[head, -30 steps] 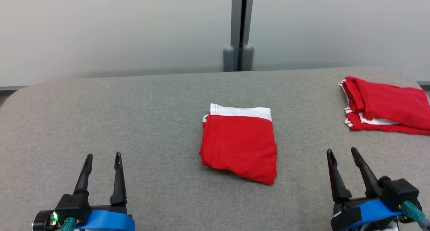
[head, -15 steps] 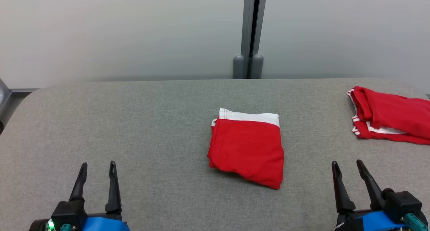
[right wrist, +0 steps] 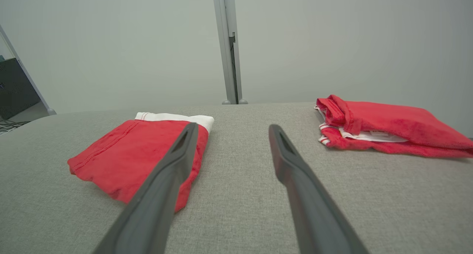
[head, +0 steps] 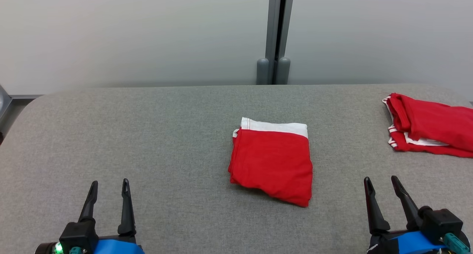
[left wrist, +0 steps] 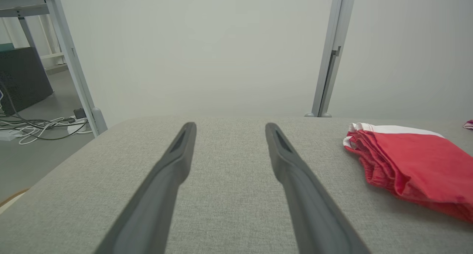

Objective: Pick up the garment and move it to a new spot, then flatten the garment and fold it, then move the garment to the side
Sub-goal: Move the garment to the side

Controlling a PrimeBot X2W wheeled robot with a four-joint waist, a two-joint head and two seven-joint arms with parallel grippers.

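The garment (head: 271, 163) is red with a white band, folded into a neat rectangle at the middle of the grey padded table (head: 166, 135). It lies at the right in the left wrist view (left wrist: 410, 165) and at the left in the right wrist view (right wrist: 136, 154). My left gripper (head: 109, 183) is open at the lower left, well clear of the garment, with nothing between its fingers. My right gripper (head: 380, 180) is open at the lower right, also empty, a short way right of the garment.
Folded red clothes with white trim (head: 428, 124) (right wrist: 384, 126) are stacked at the table's far right. A pale wall with a grey post (head: 274, 36) stands behind the table. Beyond the left edge are a frame leg (left wrist: 74, 61) and floor cables (left wrist: 37, 126).
The head camera has tilted and turned a little, so the whole picture slid right and down. Both grippers sit slightly lower in the view, still open. The garment lies as before.
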